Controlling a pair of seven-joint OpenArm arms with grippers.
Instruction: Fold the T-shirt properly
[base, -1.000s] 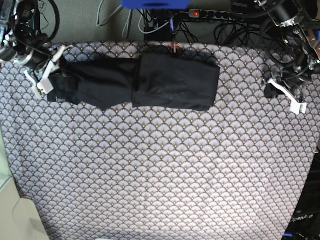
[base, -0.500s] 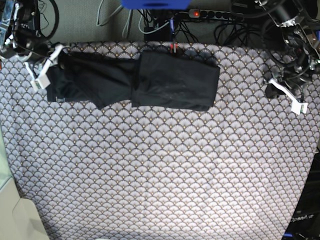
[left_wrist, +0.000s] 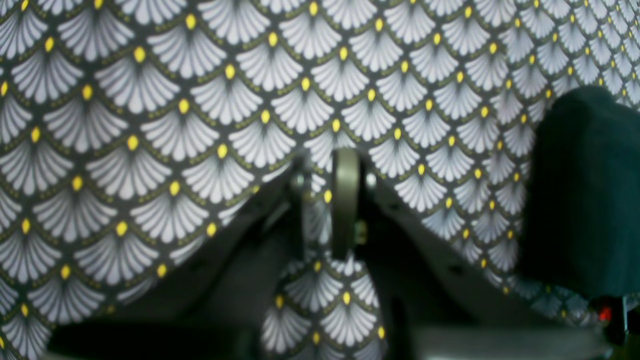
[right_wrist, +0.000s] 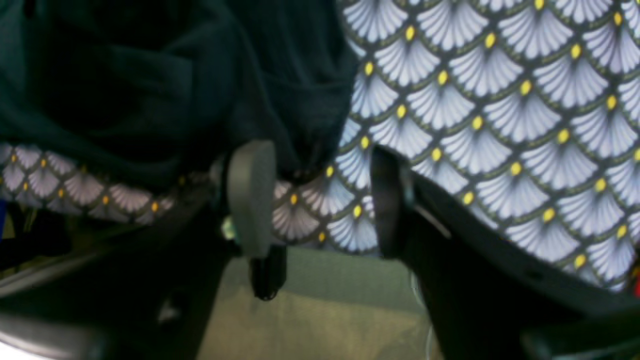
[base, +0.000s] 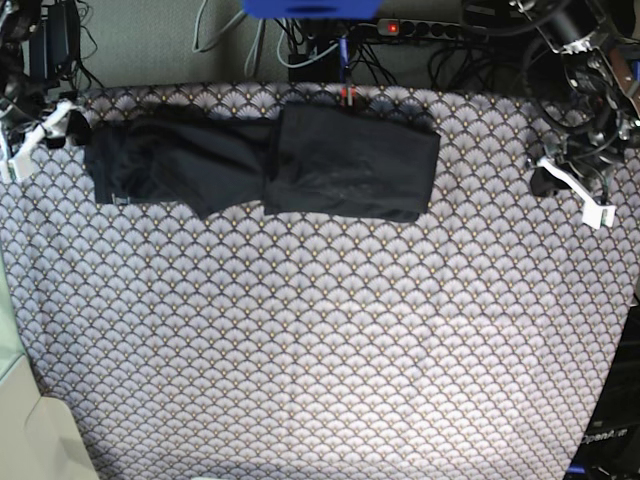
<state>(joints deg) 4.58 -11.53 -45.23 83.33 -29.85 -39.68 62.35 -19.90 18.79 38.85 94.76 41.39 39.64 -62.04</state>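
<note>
Right gripper (right_wrist: 320, 200) I read as spread, empty, just beside the T-shirt (base: 260, 165) edge; left gripper (left_wrist: 332, 205) nearly pressed together over the tablecloth (base: 320, 340), holding nothing.

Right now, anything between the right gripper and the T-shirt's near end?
Nothing visible. The right gripper has its fingers apart, empty, just off the T-shirt at the tablecloth edge; the T-shirt's edge and bare patterned cloth show between them.
</note>
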